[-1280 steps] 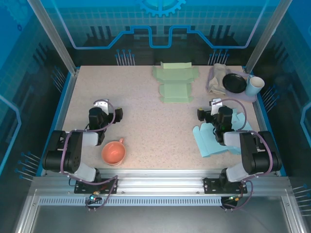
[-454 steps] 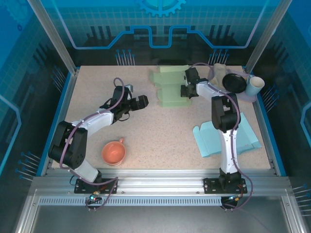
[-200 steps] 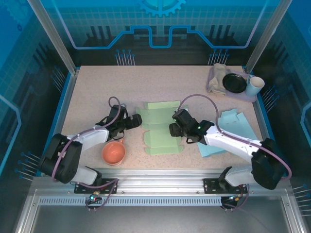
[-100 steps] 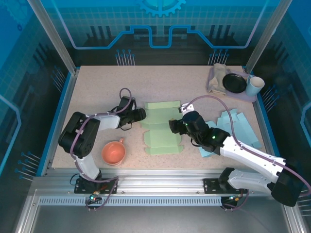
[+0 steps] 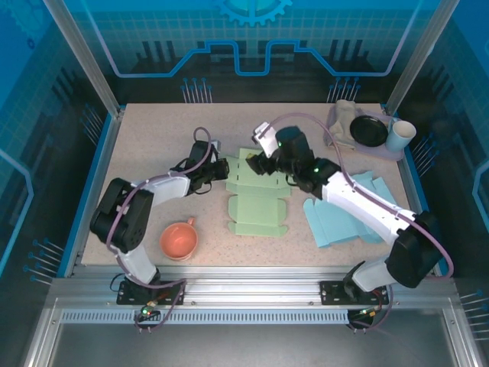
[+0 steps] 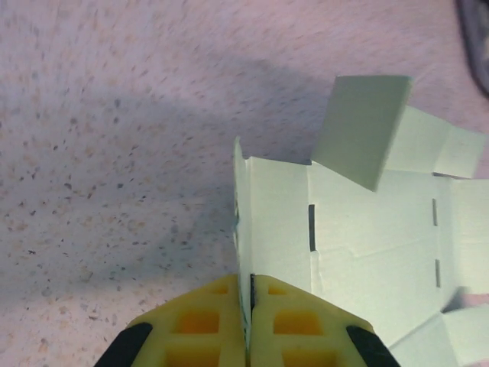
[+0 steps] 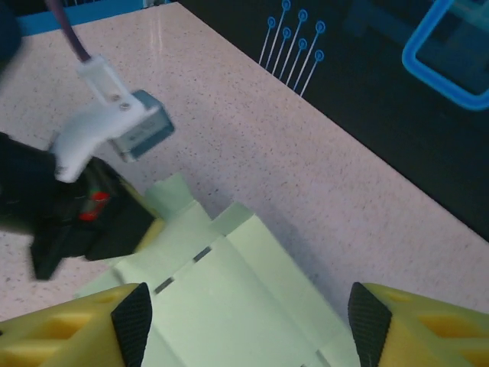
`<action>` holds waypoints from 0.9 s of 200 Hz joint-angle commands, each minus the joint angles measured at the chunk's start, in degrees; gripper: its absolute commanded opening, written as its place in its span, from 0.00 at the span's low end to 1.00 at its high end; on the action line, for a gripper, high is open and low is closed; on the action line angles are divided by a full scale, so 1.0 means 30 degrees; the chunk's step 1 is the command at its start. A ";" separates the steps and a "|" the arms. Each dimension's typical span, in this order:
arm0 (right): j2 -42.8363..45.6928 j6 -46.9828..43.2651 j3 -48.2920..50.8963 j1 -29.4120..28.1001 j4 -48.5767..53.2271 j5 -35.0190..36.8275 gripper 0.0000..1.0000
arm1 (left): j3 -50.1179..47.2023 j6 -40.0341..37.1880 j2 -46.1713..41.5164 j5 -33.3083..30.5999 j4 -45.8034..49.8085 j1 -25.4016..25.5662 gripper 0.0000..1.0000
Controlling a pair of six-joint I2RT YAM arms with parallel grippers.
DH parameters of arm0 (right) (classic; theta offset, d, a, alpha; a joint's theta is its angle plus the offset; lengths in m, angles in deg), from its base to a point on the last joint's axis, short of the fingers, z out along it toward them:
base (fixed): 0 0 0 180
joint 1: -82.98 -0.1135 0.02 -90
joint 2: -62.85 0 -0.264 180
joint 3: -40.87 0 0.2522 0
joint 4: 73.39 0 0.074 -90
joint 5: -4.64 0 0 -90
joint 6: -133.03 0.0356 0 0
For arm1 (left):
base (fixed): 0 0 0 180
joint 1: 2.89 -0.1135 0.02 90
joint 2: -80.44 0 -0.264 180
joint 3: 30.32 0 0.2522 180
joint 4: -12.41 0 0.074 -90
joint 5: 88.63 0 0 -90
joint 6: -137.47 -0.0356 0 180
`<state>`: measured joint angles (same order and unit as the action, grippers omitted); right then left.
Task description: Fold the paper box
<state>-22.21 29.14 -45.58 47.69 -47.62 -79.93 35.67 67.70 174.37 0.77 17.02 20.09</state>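
On the speckled counter (image 5: 153, 138) my left gripper (image 6: 250, 306) clamps the upright flap (image 6: 242, 214) of the paper box (image 6: 367, 229). My right gripper (image 7: 246, 330), wide open above it, should pin the base first.

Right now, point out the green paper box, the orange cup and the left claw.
green paper box (image 5: 258, 214), top view, flat middle panel
orange cup (image 5: 179, 241), top view, its bowl
left claw (image 6: 250, 306), left wrist view, between fingertips
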 commanded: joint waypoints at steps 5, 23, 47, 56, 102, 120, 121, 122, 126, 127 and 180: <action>-0.0899 -0.5613 -0.1099 0.0726 0.3424 -0.2773 0.67 | -0.2557 -0.3358 -0.2464 -0.2168 -0.2351 0.1394 0.00; -0.0996 -0.8259 -0.0621 0.1254 0.3658 -0.4217 0.58 | -0.4266 -0.4999 -0.3491 -0.3872 -0.4274 0.2441 0.00; -0.1216 -1.0106 0.0172 0.2345 0.3415 -0.5241 0.55 | -0.5808 -0.6230 -0.3859 -0.6117 -0.6259 0.3272 0.00; -0.1415 -0.9992 0.0276 0.2913 0.3353 -0.5429 0.55 | -0.6290 -0.6353 -0.3859 -0.6682 -0.6941 0.3356 0.00; -0.3062 -1.1155 0.0238 0.4054 0.5095 -0.7893 0.54 | -0.7936 -0.6580 -0.4106 -0.6864 -0.9637 0.3631 0.00; -0.3966 -1.1287 -0.0420 0.4072 0.5673 -0.8052 0.54 | -0.8258 -0.6934 -0.4240 -0.6263 -1.0145 0.3842 0.00; -0.3994 -1.1312 -0.0459 0.4079 0.5727 -0.8066 0.54 | -0.8278 -0.6970 -0.4240 -0.6239 -1.0184 0.3847 0.00; -0.4051 -1.1324 -0.0508 0.4083 0.5784 -0.8073 0.54 | -0.8302 -0.6988 -0.4240 -0.6198 -1.0218 0.3835 0.00; -0.4283 -1.1362 -0.0718 0.4151 0.6016 -0.8098 0.54 | -0.8366 -0.7027 -0.4240 -0.6134 -1.0389 0.3905 0.00; -0.4328 -1.1349 -0.0769 0.4163 0.6089 -0.8104 0.54 | -0.8376 -0.7061 -0.4225 -0.6131 -1.0437 0.3893 0.00; -0.5683 -1.1526 -0.2373 0.4556 0.8296 -0.7933 0.49 | -0.8358 -0.7226 -0.3963 -0.6072 -1.1149 0.4027 0.00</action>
<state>-38.88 -4.27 -50.36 60.39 -27.16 -102.14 10.95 47.24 163.22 -17.87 -13.07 31.48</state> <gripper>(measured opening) 0.493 0.060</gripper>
